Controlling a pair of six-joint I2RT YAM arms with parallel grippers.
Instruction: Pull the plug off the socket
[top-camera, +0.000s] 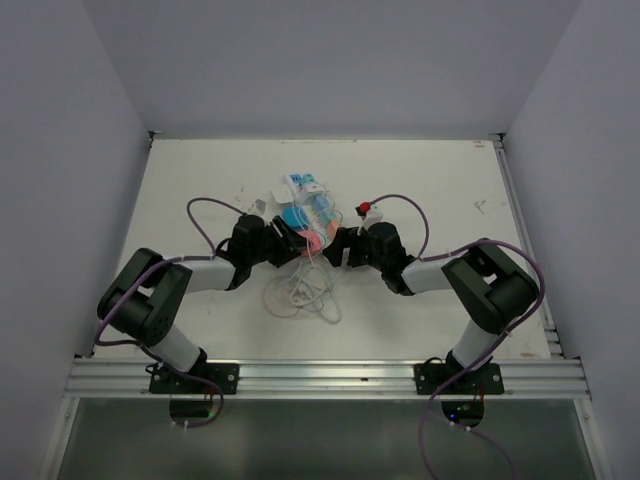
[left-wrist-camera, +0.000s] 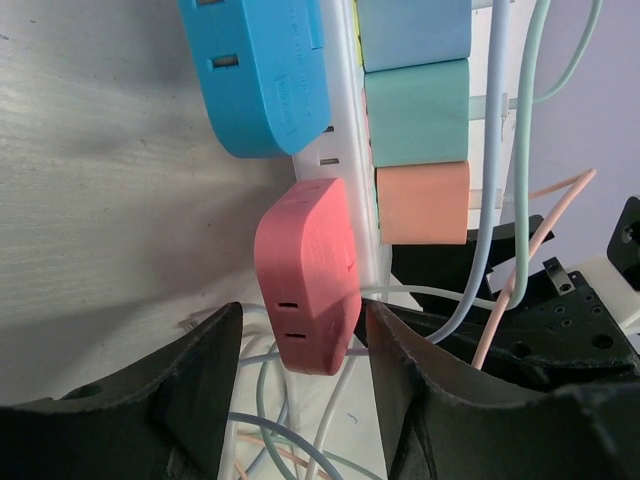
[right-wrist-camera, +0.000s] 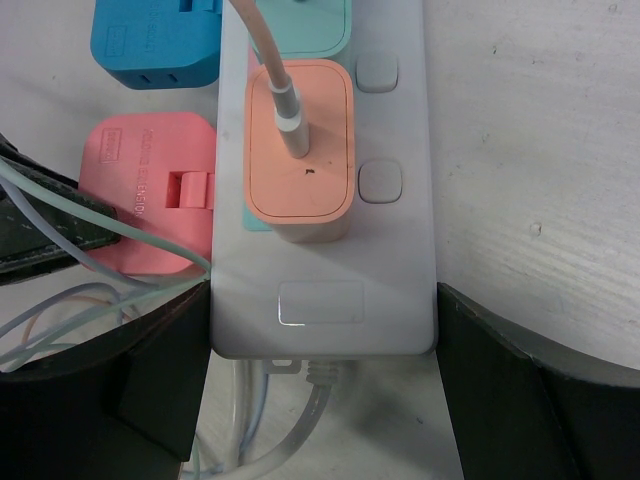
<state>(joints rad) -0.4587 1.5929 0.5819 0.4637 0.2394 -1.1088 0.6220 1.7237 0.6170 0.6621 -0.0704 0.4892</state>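
The socket (right-wrist-camera: 400, 250) is a long white strip lying mid-table (top-camera: 303, 196). A pink plug (left-wrist-camera: 305, 275) sits in its side (right-wrist-camera: 150, 205). My left gripper (left-wrist-camera: 303, 320) straddles the pink plug's lower end. Its right finger (left-wrist-camera: 420, 390) is almost against the plug, while the left finger (left-wrist-camera: 190, 390) stands a little apart from it. My right gripper (right-wrist-camera: 323, 300) is shut on the socket's cable end, one finger pressed on each long side. In the top view the left gripper (top-camera: 293, 238) and right gripper (top-camera: 340, 240) meet at the strip's near end.
A blue plug (left-wrist-camera: 260, 70) sits beside the pink one. Orange (right-wrist-camera: 298, 150), teal (left-wrist-camera: 415, 110) and light-blue (left-wrist-camera: 410, 30) cube plugs stand on the strip's top. Loose pastel cables (top-camera: 300, 290) lie tangled between the arms. Walls close in the table's sides and back.
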